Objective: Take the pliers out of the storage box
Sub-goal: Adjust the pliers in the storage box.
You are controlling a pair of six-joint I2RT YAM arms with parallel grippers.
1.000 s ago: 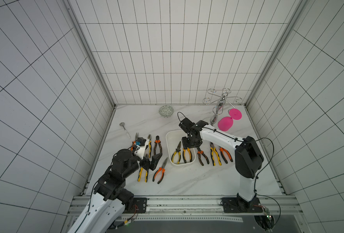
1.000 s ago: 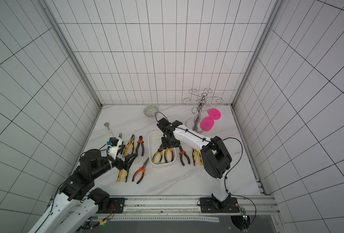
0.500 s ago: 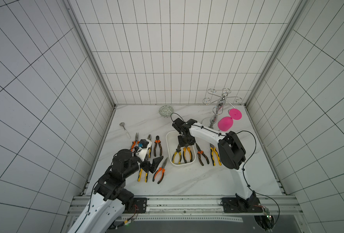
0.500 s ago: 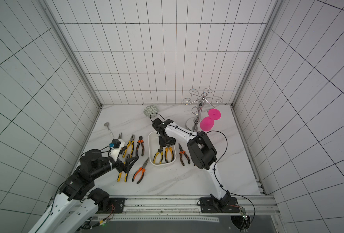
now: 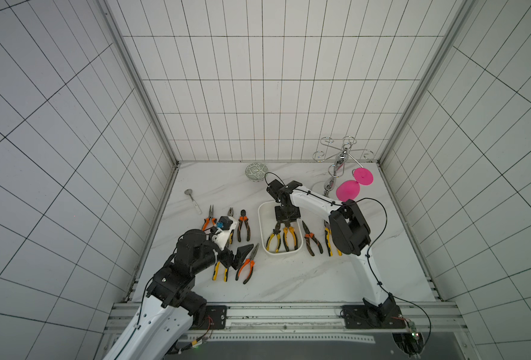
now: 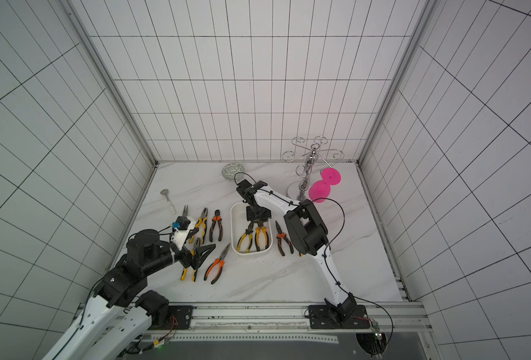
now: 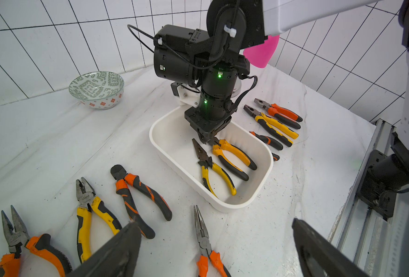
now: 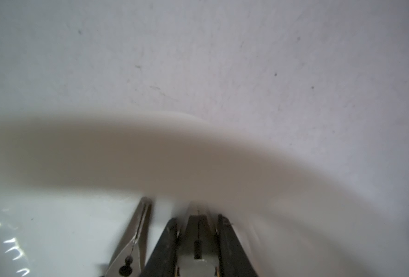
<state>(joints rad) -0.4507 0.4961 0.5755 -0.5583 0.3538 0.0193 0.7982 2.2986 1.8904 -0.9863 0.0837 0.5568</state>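
Pinching right gripper [image 7: 207, 141] onto metal head of orange-yellow pliers [image 7: 233, 157] inside storage box [image 7: 258, 191]; narrowed onto that head from a wider spread 1 s ago, with right elbow [image 5: 350, 230] swung in closer to box in both top views. Reads as grasp nearly set, lift-out likely next. Leaving 2 pairs in box: gripped pair plus yellow needle-nose pliers [image 7: 212, 169] lying just beside, tip near gripper, so some risk of dragging it along. Counting 5 pairs already out on table [image 5: 289, 280] by left arm, 3 more on far side of box in left wrist view. Holding left gripper [image 5: 240, 255] spread wide, empty, above those 5, unmoved. Getting mostly blur from right wrist view: box wall, needle-nose tip, black fingers [image 8: 165, 244] flanking grey head, contact likely but not certain. Losing at least 1 of the 3 right-side pairs behind right elbow in both top views.
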